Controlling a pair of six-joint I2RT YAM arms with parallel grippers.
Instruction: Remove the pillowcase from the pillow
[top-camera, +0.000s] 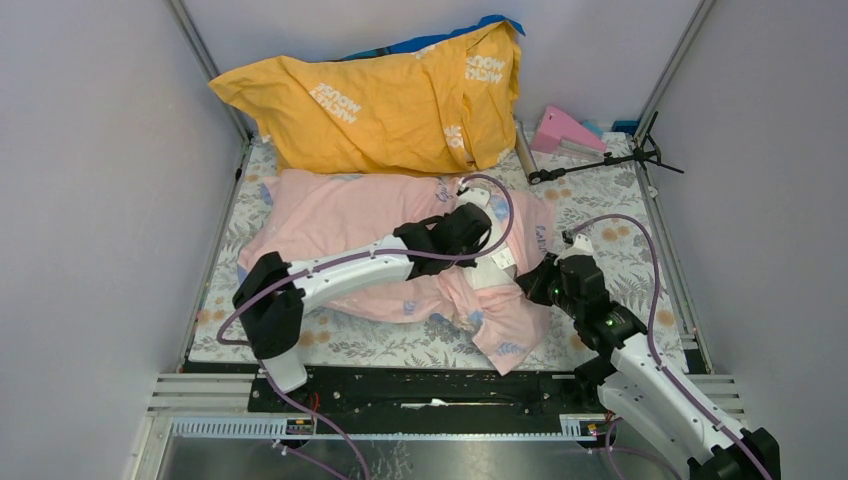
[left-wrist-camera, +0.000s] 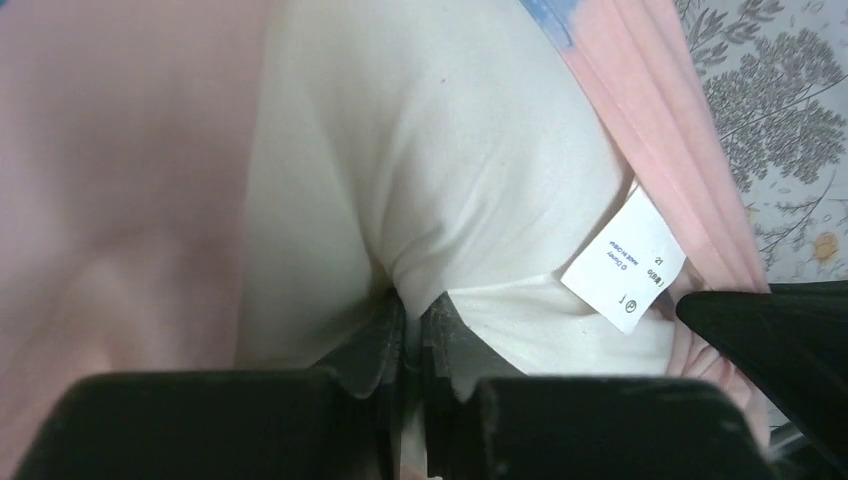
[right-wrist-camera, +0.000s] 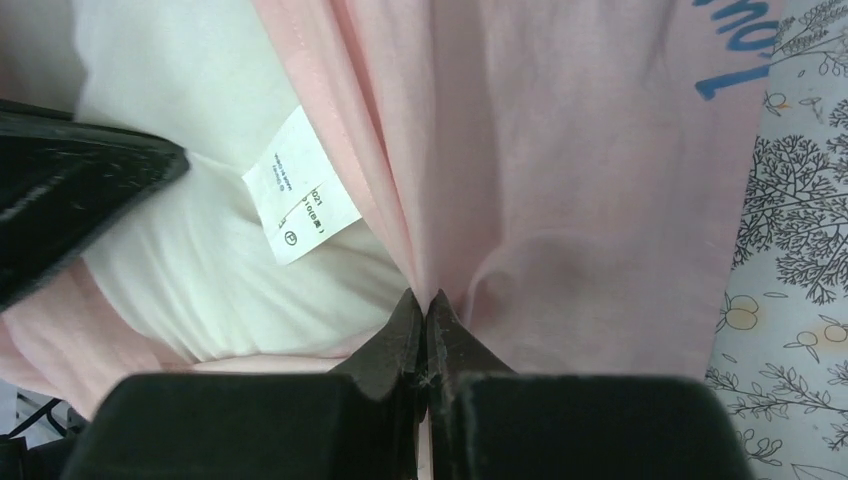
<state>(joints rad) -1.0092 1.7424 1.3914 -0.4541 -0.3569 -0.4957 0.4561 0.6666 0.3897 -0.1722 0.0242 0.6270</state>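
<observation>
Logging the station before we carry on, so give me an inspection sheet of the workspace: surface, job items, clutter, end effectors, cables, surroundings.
Surface: floral mat under the work.
Job's things: pink pillowcase open at one end; white pillow and its tag exposed there.
Clutter: yellow-orange cushion at the back; pink wedge-shaped object and black tripod stand at back right.
End effectors: left end effector shut on the pillow; right end effector shut on the pillowcase.
Cables: purple cables loop along both arms.
Surroundings: plain grey walls on three sides.
</observation>
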